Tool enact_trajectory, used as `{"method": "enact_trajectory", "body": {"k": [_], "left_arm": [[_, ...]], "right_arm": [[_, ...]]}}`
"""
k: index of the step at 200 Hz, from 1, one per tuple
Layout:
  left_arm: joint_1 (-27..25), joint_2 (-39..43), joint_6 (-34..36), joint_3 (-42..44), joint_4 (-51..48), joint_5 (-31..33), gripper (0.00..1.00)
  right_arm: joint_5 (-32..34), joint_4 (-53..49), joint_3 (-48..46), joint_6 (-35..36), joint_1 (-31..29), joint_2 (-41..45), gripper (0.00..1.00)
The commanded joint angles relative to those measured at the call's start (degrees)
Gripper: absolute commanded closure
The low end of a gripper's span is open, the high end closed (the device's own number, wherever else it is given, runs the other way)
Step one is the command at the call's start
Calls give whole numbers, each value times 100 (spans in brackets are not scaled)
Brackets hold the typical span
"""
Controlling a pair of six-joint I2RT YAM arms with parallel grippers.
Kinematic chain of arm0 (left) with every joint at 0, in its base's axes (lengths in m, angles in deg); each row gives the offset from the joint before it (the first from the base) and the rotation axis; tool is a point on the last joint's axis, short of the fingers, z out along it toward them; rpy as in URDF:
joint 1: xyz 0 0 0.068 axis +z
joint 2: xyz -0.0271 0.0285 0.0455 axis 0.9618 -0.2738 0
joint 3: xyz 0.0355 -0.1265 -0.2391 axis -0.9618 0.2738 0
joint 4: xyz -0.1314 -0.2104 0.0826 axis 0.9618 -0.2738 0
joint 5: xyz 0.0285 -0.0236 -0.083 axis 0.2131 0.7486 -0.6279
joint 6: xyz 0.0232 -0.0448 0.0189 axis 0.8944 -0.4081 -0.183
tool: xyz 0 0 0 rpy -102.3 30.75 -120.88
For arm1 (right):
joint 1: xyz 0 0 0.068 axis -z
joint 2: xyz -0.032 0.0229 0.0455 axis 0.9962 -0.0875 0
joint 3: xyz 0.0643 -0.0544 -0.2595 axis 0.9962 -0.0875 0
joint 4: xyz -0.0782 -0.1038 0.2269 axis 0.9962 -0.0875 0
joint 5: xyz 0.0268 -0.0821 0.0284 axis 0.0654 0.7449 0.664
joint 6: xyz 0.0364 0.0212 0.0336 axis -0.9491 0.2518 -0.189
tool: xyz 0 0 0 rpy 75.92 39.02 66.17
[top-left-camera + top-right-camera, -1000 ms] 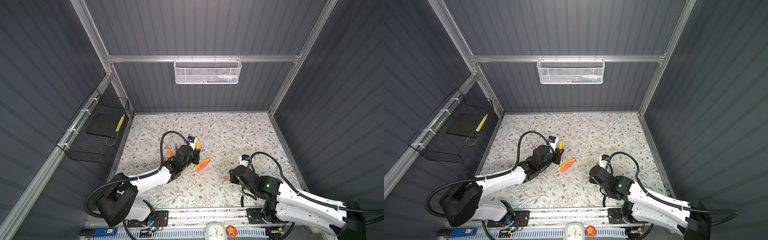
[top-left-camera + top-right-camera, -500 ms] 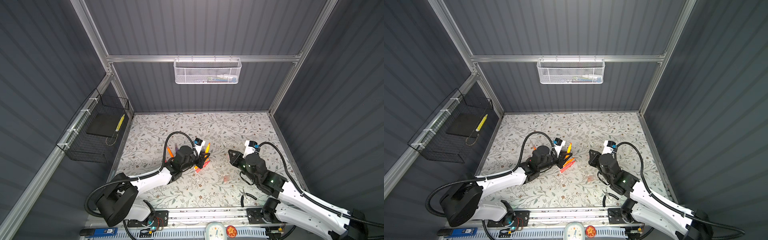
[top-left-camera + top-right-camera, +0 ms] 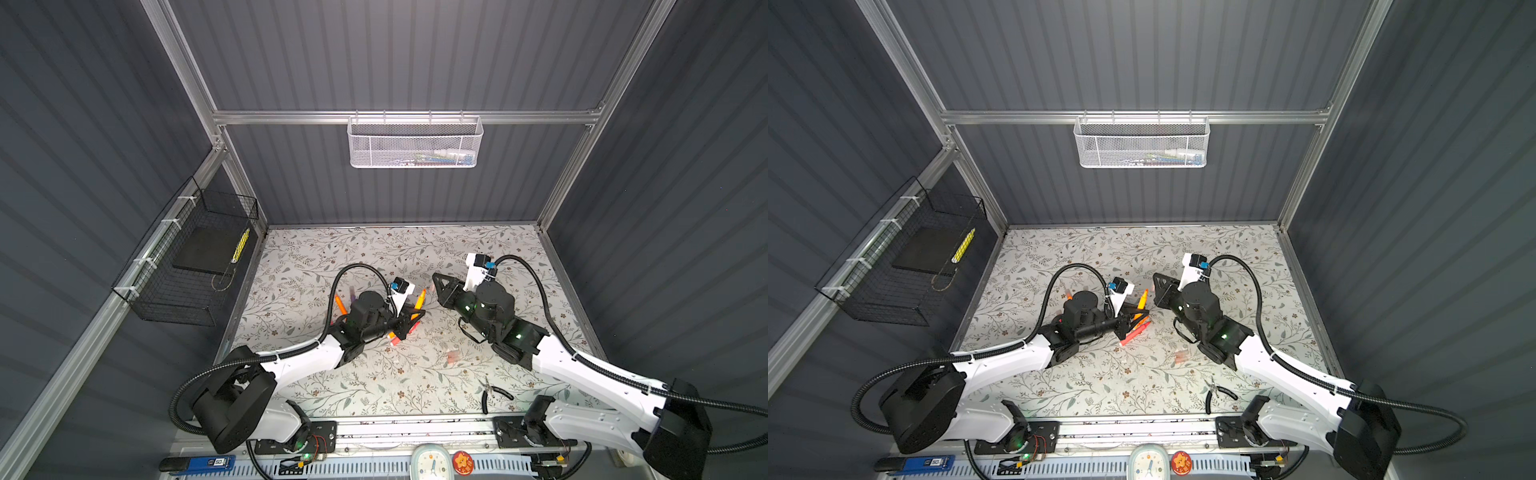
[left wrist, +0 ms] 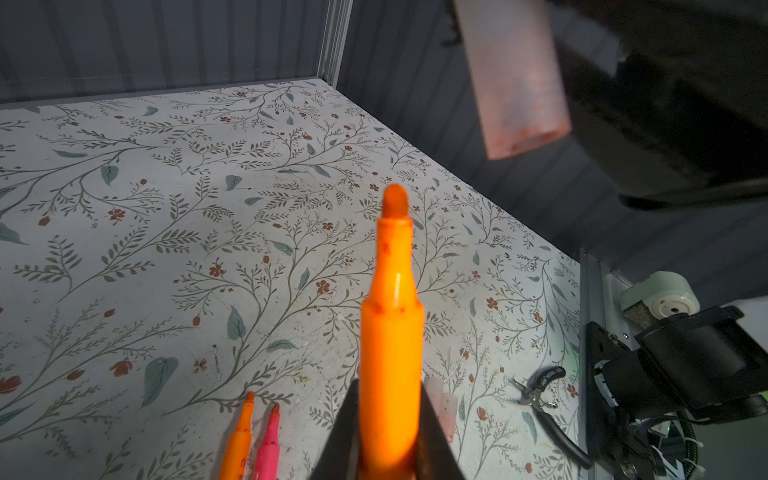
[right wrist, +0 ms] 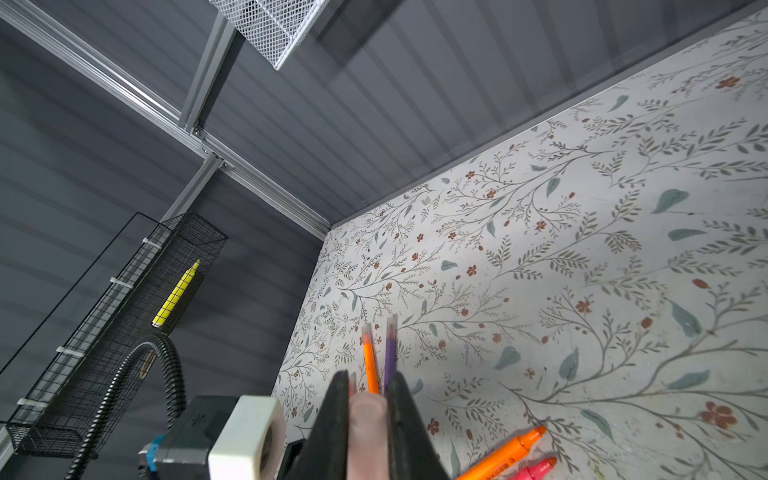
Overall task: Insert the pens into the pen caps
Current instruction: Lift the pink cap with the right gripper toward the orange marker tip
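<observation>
Over the mat (image 3: 316, 257), left pincer (image 4: 388, 388) points pen (image 4: 390, 324) upward; right pincer (image 5: 370, 384) holds cap (image 5: 368, 419).

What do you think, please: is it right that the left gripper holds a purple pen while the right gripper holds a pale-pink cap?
Not quite: the pen in the left gripper is orange, not purple, as the left wrist view shows. The right gripper does hold a pale-pink cap.

left wrist: pen cap (image 4: 515, 79) blurred, one end cut by frame edge | orange pen (image 4: 390, 332) base hidden between jaws | in a top view: loose caps (image 3: 453, 355) too faint to count | white basket (image 3: 415, 143) contents unreadable
</observation>
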Motion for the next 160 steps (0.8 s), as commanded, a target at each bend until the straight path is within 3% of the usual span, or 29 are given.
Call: {"method": "enact_trajectory", "body": {"k": [1, 160], "left_arm": [[-48, 83, 89, 62, 146, -159, 100], [-50, 155, 60, 91, 168, -159, 100]], "right_arm": [[-227, 302, 216, 165, 11, -218, 100], [-6, 424, 172, 297, 10, -391, 100]]}}
